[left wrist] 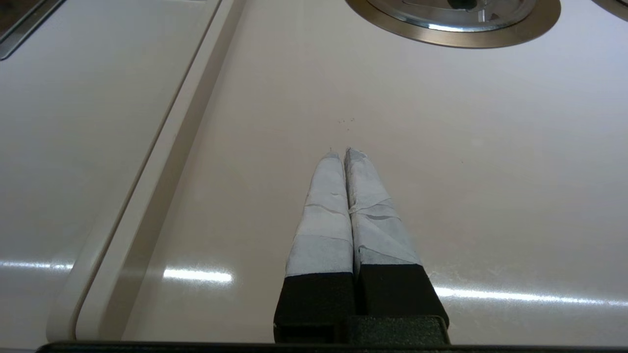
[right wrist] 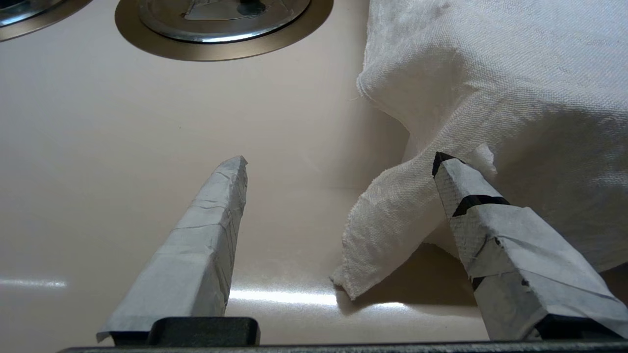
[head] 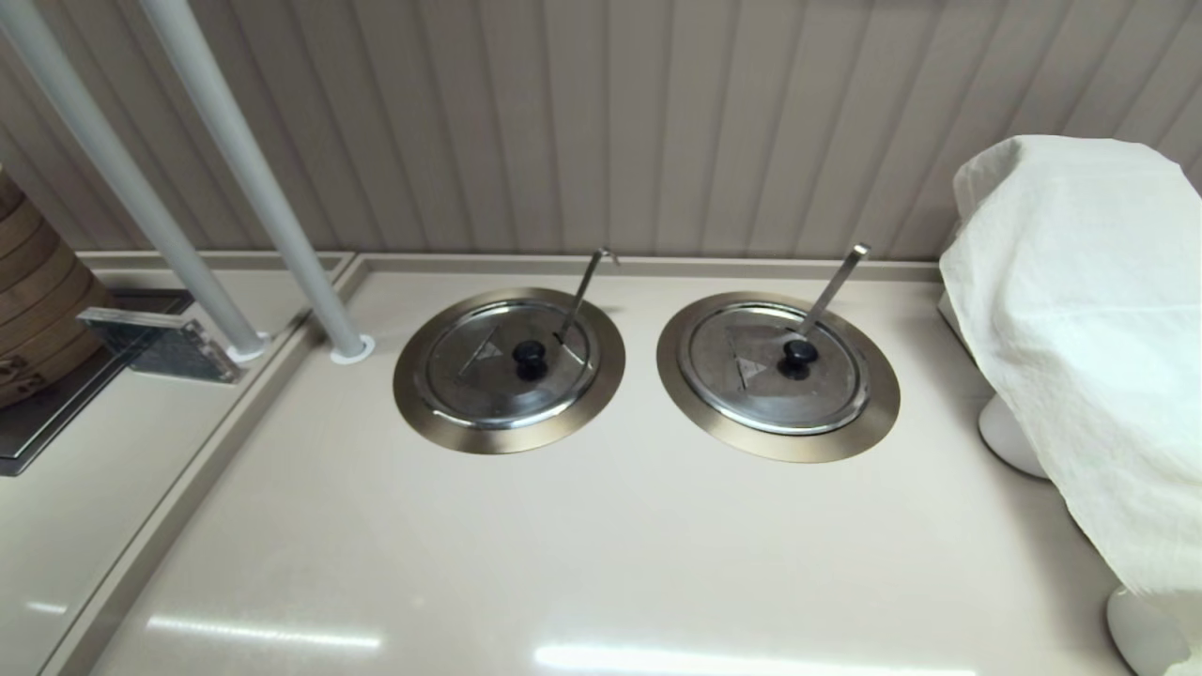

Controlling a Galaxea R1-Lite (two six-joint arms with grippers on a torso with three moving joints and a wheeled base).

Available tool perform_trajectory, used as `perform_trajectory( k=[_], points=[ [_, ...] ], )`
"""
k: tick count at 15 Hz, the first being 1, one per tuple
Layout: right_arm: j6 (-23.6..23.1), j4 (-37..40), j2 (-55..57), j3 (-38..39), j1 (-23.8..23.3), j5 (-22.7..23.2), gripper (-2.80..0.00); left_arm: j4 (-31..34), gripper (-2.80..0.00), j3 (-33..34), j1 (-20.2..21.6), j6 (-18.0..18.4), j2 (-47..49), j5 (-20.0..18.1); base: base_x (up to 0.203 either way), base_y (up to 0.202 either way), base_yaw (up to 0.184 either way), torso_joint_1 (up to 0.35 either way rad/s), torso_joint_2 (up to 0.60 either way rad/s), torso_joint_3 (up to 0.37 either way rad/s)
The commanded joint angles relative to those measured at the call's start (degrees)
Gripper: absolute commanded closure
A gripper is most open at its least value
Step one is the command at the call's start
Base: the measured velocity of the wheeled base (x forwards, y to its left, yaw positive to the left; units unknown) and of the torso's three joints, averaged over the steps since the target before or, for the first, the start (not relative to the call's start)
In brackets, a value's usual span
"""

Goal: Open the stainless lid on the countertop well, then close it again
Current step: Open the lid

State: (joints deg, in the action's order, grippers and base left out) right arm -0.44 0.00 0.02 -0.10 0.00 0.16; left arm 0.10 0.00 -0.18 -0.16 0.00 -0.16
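The stainless lid (head: 488,371) lies shut on the countertop well (head: 441,422), the left of two. It has a black knob (head: 529,354) and a triangle mark, and a thin hook-tipped ladle handle (head: 587,282) sticks out at its back. Neither gripper shows in the head view. In the left wrist view my left gripper (left wrist: 342,151) is shut and empty, low over the counter, well short of the well's ring (left wrist: 515,34) and lid (left wrist: 441,17). My right gripper (right wrist: 341,161) is open and empty beside a white cloth.
The twin lid (head: 751,376) with a flat-tipped handle (head: 836,282) sits in its ring (head: 864,422) to the right. A white cloth (head: 1080,329) covers something at the right edge; its corner (right wrist: 382,235) hangs by my right fingers. Two grey poles (head: 254,178) stand at the back left.
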Motion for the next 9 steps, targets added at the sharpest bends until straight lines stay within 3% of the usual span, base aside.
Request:
perform_trajectory(
  k=[1,6,9],
  points=[
    [0.0,0.0,0.0,0.0,0.0,0.0,-2.80,0.0,0.00,0.1,0.0,0.0,0.1,0.0,0.000,0.000,0.000,0.000,0.00,0.000],
    [0.0,0.0,0.0,0.0,0.0,0.0,-2.80,-0.9,0.00,-0.4,0.0,0.1,0.1,0.2,0.000,0.000,0.000,0.000,0.00,0.000],
    [0.0,0.0,0.0,0.0,0.0,0.0,-2.80,0.2,0.00,-12.2,0.0,-0.9,1.1,0.5,0.000,0.000,0.000,0.000,0.00,0.000]
  ],
)
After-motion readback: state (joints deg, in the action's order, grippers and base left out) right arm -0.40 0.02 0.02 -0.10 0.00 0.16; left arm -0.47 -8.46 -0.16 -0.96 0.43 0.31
